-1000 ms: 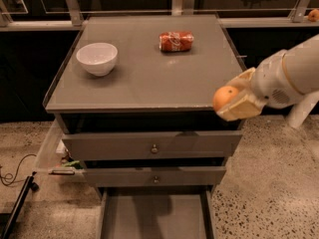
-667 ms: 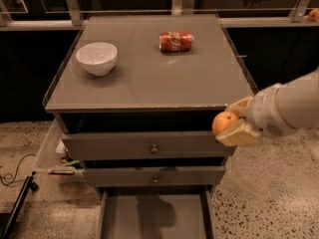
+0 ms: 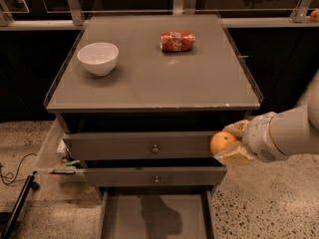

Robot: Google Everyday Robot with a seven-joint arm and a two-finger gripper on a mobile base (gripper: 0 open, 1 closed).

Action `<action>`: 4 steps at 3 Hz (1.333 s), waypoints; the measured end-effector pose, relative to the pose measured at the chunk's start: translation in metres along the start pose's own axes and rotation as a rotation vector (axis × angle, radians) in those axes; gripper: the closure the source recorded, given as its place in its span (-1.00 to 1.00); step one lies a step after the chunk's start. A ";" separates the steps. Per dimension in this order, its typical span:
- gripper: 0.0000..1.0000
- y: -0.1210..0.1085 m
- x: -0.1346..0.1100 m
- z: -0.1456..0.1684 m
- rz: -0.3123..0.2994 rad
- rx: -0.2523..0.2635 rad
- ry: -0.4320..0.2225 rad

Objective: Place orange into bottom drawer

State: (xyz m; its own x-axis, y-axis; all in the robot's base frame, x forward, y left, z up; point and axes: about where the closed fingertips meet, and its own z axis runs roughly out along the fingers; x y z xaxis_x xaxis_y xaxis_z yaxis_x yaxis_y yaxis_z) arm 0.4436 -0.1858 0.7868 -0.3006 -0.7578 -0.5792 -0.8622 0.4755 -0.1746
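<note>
My gripper [image 3: 228, 144] is shut on the orange [image 3: 221, 142], a small round orange fruit. It hangs in front of the right end of the grey cabinet's top drawer, below the cabinet top. The bottom drawer [image 3: 154, 218] is pulled out at the bottom of the view, a shallow grey box with a bare floor. The orange is above and to the right of the drawer's open floor. The white arm reaches in from the right edge.
A white bowl [image 3: 98, 58] and a red soda can [image 3: 177, 41] lying on its side sit on the cabinet top [image 3: 149, 83]. The two upper drawers with round knobs [image 3: 155, 148] are closed. A clear bin with clutter [image 3: 62, 158] and a cable lie on the floor at left.
My gripper has carried the orange downward from the cabinet top's right edge to the level of the top drawer front, moving slightly left.
</note>
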 end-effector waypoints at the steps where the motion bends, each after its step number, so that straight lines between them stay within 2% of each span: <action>1: 1.00 0.011 0.018 0.024 0.038 -0.042 0.012; 2: 1.00 0.041 0.061 0.073 0.109 -0.100 -0.018; 3: 1.00 0.071 0.115 0.130 0.159 -0.107 -0.052; 4: 1.00 0.092 0.156 0.187 0.196 -0.135 -0.071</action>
State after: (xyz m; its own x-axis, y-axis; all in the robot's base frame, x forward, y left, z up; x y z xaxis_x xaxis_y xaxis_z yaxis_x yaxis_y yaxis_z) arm 0.3937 -0.1765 0.5312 -0.4423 -0.6214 -0.6467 -0.8384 0.5426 0.0521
